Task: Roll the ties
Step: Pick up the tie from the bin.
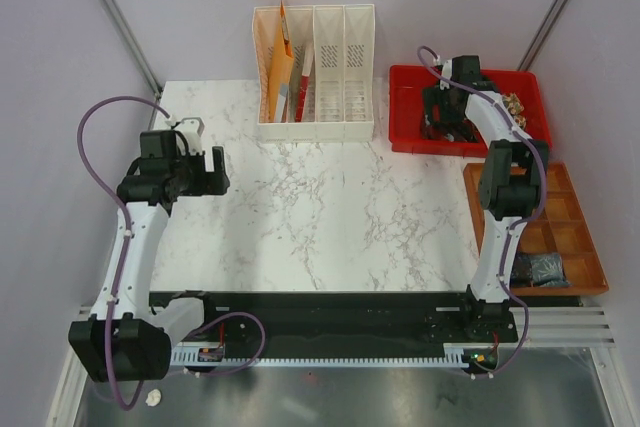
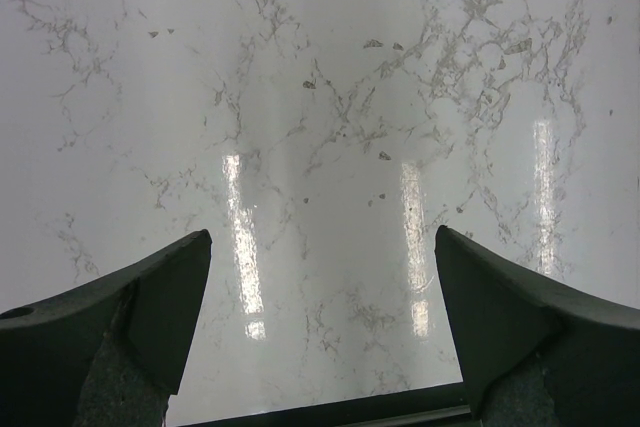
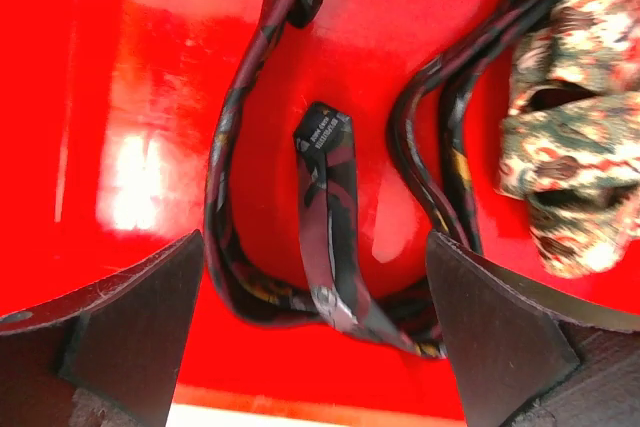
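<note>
Ties (image 3: 328,247) are seen in red bin (image 3: 130,97): dark tie (image 3: 325,197) with unreadable label (image 3: 325,135), paisley tie (image 3: 575,97); left claw (image 2: 322,235) and right claw (image 3: 315,239) are spread empty.

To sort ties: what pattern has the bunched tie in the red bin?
The bunched tie is tan-and-brown paisley; clearest in right wrist view.

dark tie (image 3: 325,217): maroon-brown, narrow, unrolled, lying in loose loops on the floor of the red bin (image 3: 110,97), its label end facing up at me.
dark strands, right: whether they are the same tie i cannot tell.
paisley tie (image 3: 570,137): tan-and-brown, crumpled in a heap just beside those strands.
</note>
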Robot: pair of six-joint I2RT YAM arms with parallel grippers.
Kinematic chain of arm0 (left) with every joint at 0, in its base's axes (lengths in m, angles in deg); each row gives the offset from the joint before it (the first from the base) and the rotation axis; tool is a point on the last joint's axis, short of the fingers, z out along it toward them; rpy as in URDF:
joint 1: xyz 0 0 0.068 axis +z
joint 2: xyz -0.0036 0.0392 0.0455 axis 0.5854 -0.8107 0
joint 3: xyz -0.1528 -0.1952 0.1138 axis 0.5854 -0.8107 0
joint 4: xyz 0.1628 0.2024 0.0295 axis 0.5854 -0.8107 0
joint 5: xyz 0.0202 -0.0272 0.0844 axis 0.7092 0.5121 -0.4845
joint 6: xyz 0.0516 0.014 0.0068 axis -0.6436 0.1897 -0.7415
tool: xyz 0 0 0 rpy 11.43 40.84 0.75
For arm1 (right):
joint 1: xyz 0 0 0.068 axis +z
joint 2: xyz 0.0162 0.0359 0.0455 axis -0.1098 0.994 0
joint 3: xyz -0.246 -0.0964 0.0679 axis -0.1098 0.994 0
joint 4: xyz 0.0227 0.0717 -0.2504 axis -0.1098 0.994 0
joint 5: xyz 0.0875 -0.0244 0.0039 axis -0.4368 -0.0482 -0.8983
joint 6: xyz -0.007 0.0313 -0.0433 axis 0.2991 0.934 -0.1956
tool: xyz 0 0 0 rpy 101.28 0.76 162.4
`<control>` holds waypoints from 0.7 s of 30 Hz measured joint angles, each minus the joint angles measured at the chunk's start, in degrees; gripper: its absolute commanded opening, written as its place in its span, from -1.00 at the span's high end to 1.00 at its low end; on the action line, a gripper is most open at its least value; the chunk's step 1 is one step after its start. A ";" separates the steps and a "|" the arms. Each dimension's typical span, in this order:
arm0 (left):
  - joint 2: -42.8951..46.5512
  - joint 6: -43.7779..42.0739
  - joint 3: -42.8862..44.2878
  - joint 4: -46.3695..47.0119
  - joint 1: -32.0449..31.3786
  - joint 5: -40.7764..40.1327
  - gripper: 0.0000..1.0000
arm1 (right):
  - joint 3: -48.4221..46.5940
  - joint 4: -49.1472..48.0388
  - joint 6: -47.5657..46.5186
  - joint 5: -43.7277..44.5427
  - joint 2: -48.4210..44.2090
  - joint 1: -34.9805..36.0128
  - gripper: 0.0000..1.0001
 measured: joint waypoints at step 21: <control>-3.45 0.00 1.27 0.42 -0.02 0.02 -0.99 | -5.42 0.44 1.62 -3.67 3.93 0.20 -0.96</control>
